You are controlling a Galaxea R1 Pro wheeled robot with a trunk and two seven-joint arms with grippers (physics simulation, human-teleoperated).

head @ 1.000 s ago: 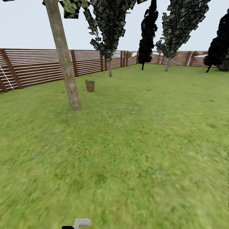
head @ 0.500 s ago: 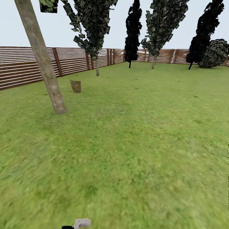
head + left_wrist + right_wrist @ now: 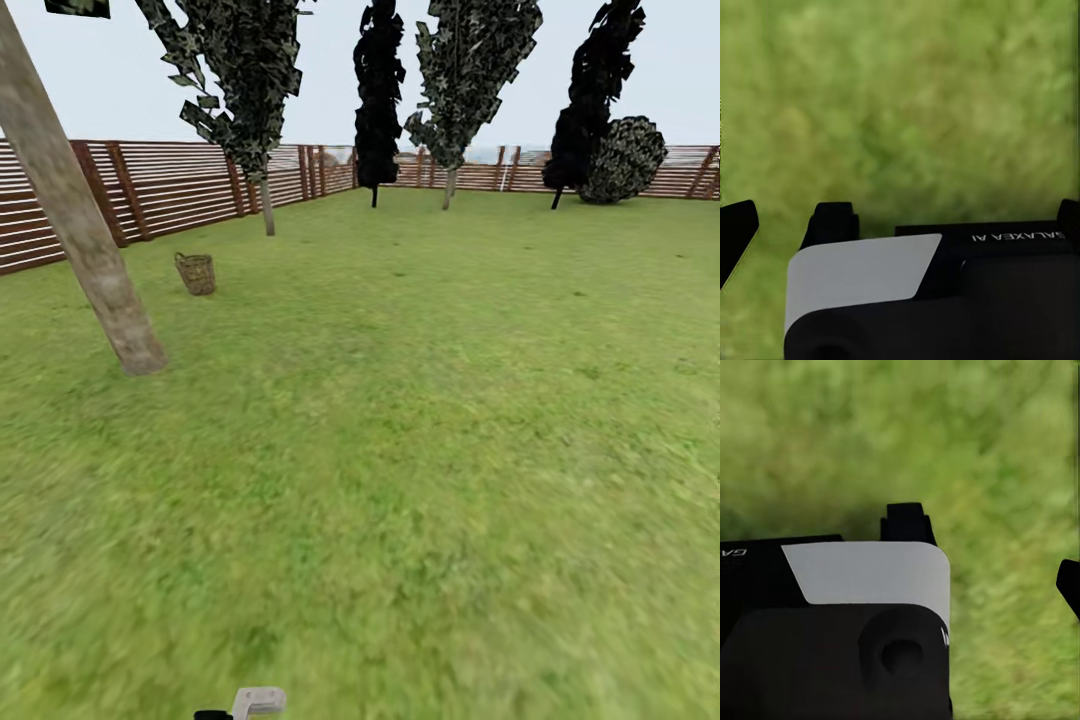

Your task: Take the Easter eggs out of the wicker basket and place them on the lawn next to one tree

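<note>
Ahead: wicker basket (image 3: 196,273) upright on lawn (image 3: 420,420), contents unseen.

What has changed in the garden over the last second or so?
Only the viewpoint, it seems. The whole head view has slid leftward, so the camera turned right; a round bush has come into sight by the fence. The wicker basket and the leaning tree keep their places relative to each other on the lawn. Nothing was picked up or let go; the wrist cameras see grass.
</note>
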